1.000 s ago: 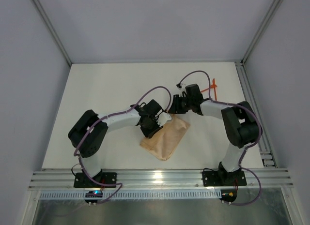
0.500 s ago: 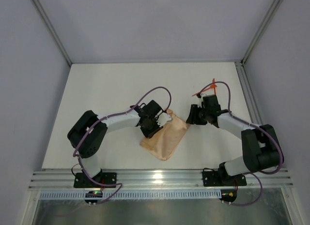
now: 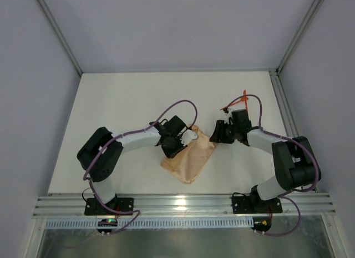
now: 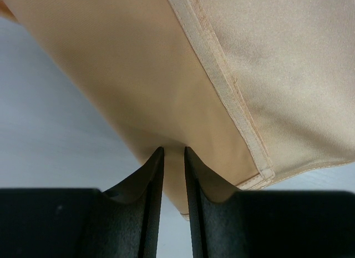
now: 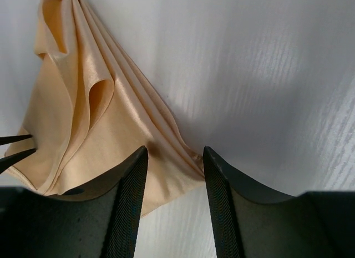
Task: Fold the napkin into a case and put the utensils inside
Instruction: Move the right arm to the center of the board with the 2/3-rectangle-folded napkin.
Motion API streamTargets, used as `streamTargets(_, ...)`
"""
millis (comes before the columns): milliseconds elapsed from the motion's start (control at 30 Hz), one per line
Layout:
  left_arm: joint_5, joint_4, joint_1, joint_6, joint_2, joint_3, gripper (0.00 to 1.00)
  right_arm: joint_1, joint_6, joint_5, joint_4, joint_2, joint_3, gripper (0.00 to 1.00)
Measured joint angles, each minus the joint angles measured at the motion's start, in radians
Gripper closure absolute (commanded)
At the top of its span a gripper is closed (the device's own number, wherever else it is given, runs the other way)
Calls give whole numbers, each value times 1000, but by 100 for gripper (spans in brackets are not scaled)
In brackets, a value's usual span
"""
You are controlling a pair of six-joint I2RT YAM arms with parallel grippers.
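The peach-orange napkin (image 3: 191, 158) lies rumpled and partly folded on the white table between the two arms. My left gripper (image 3: 187, 137) is at its upper left edge, jaws nearly together with cloth pinched between the tips (image 4: 172, 152). The hemmed napkin (image 4: 138, 75) fills the left wrist view. My right gripper (image 3: 215, 133) is at the napkin's upper right corner, open, and that corner of the pleated napkin (image 5: 83, 136) lies loose between its jaws (image 5: 173, 152). The orange-red utensils (image 3: 239, 102) lie behind the right arm, partly hidden by its cable.
A metal rail (image 3: 288, 125) runs along the table's right edge and another along the front edge (image 3: 183, 205). Grey walls close in the left, right and far sides. Purple cables loop over both arms.
My right gripper has opened and come to the napkin's upper right corner, and it has moved right and slightly nearer. The left gripper has kept its hold and place.
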Motion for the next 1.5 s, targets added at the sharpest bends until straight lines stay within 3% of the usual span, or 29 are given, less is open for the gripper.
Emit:
streamTargets(333,-8,6,-4,11,0,-1,76,-5,77,-198,158,8,-95,54)
streamTargets(600,-23,15,-8,24,0,-2,76,-5,97,-300,150,-37,-159,54)
streamTargets(833,-45,22,-15,58,0,-3,76,-5,98,-360,119,-173,-257,54)
streamTargets(1100,-62,27,-25,78,0,-5,76,8,151,-436,196,-196,-369,54)
streamTargets(1433,-75,33,-33,90,-2,-10,76,10,146,-439,101,-443,-370,53)
streamTargets(1500,-75,33,-33,91,-3,-10,76,10,130,-411,17,-482,-347,53)
